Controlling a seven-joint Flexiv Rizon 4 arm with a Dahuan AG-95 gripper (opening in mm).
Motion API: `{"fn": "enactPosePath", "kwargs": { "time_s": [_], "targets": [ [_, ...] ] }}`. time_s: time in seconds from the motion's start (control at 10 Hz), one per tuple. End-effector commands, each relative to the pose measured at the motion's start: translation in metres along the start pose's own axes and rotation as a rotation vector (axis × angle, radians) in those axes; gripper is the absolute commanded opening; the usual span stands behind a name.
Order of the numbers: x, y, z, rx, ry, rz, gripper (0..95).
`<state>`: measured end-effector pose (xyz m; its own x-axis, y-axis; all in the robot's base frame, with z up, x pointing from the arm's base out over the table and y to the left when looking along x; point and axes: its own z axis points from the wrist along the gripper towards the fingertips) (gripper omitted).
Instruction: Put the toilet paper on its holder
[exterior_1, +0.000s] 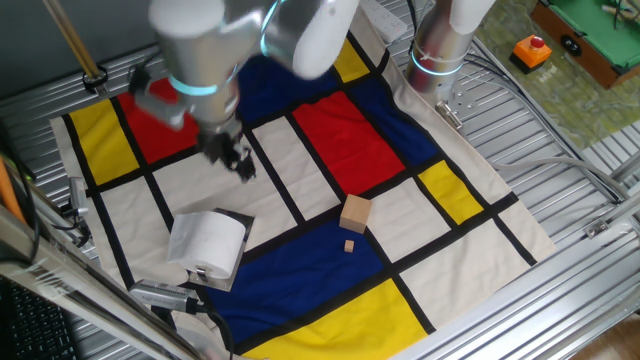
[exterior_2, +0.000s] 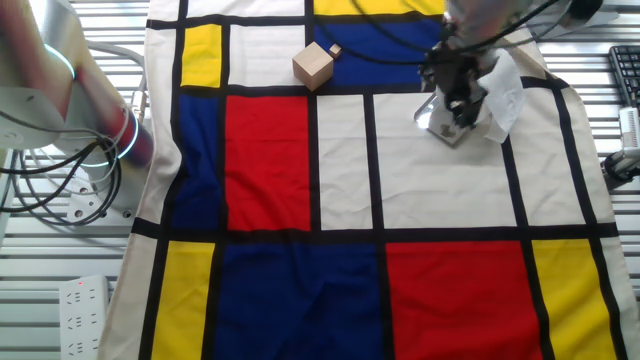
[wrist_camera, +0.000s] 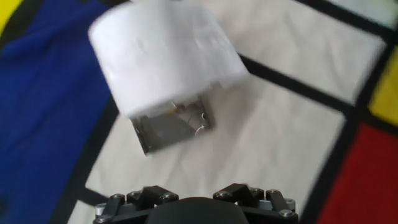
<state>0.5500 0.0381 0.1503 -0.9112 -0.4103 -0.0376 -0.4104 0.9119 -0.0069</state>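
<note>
Plain white soft toilet paper roll (exterior_1: 210, 243) on shiny silver-grey metal plate holder (wrist_camera: 169, 129), lying on its side, long axis level, over white cloth panel near blue. Black two-finger gripper (exterior_1: 232, 155) apart above, open and empty

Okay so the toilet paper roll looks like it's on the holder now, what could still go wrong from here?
The toilet paper overhangs the holder plate on a soft cloth; it might tip or slide off if bumped. The claw hangs close beside the roll, so a careless retreat could clip it. The wooden cube sits apart and looks harmless.
</note>
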Motion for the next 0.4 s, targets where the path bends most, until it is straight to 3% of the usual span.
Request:
{"fn": "enactPosePath", "kwargs": {
  "time_s": [0.1,0.4],
  "targets": [
    [0.0185,-0.0075,-0.009,0.011,0.001,0.018,76.0],
    [0.0224,-0.0084,-0.0112,-0.002,0.0,-0.014,76.0]
  ]
}}
